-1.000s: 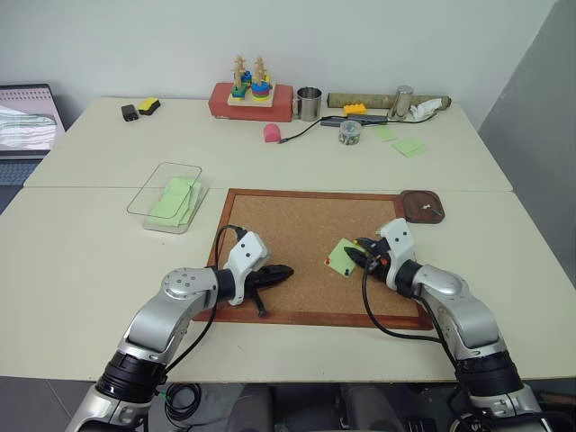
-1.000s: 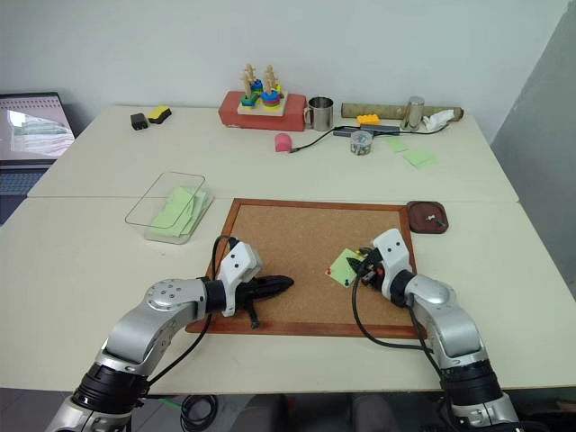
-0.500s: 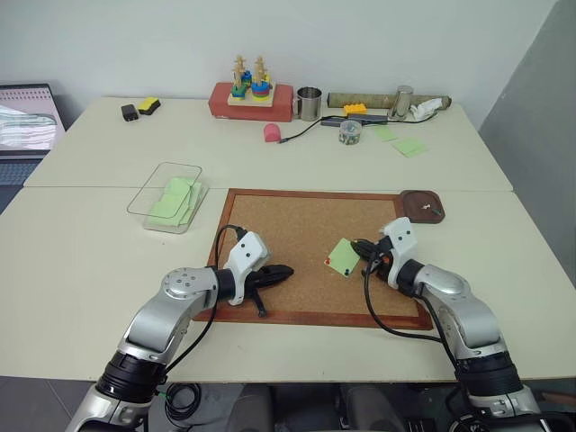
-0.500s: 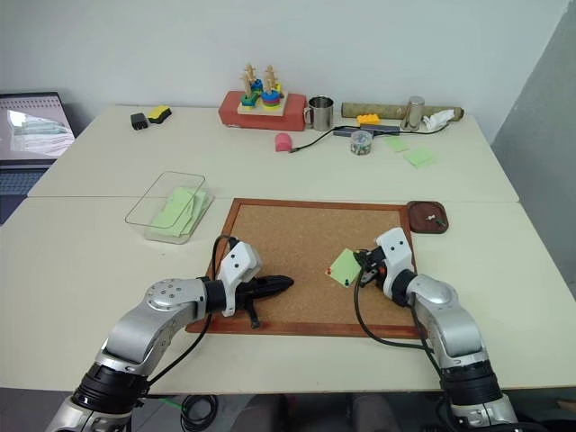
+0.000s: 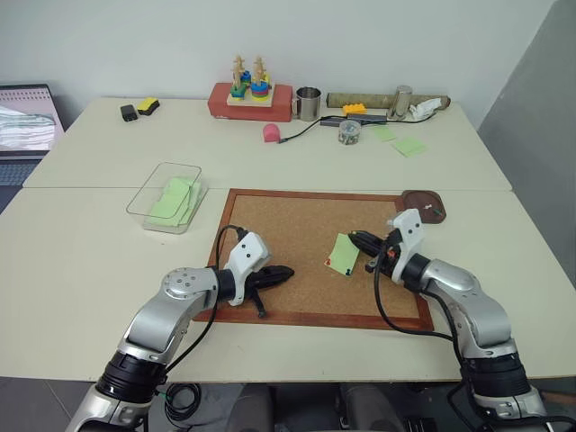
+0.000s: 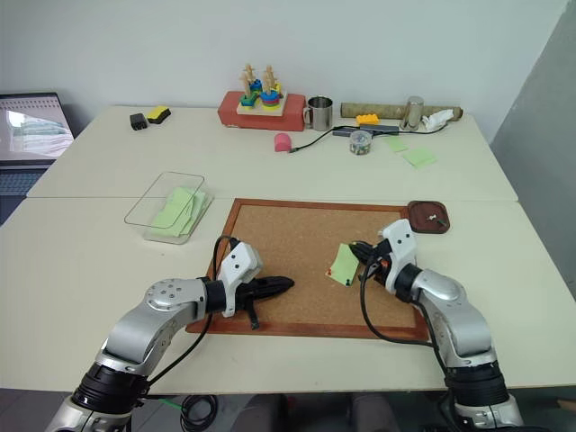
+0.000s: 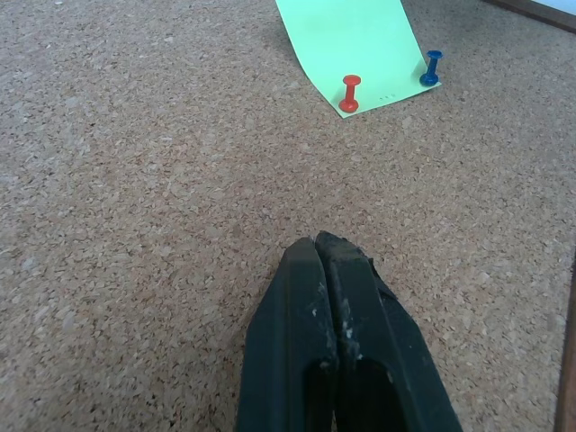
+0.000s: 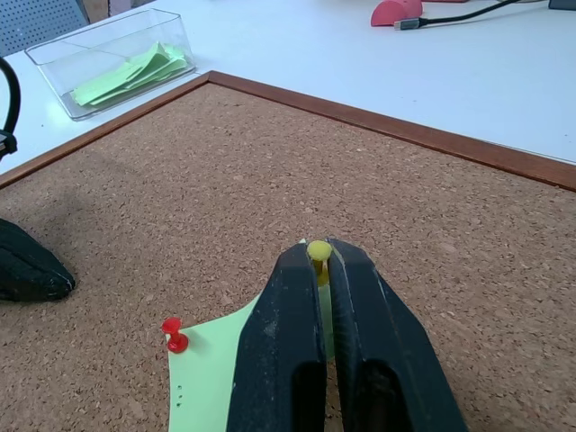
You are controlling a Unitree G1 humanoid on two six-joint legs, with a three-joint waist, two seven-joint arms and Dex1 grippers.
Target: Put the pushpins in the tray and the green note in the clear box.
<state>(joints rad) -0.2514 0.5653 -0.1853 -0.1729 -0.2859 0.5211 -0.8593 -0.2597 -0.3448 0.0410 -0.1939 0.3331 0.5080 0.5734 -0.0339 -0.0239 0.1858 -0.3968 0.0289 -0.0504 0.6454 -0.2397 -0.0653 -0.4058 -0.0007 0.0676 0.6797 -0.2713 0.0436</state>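
Note:
The green note (image 5: 343,254) lies on the corkboard (image 5: 288,220), with its right edge curled up toward my right gripper (image 5: 355,238). That gripper is shut on the yellow pushpin (image 8: 319,250), held just above the note. A red pushpin (image 7: 350,93) and a blue pushpin (image 7: 431,68) stand in the note's lower corners. My left gripper (image 5: 286,270) is shut and empty, resting low over the board's front left. The tray (image 5: 409,195) sits off the board's far right corner. The clear box (image 5: 144,193) stands left of the board with green notes inside.
At the back of the table stand a red box with a stacking toy (image 5: 251,97), a metal cup (image 5: 309,103), a small jar (image 5: 349,132), a pink object on a cable (image 5: 272,133) and loose green notes (image 5: 408,146). A laptop (image 5: 25,117) is at far left.
My right gripper shut on the yellow pushpin and rose with it. The note's right edge has lifted off the board. The left arm has not moved.

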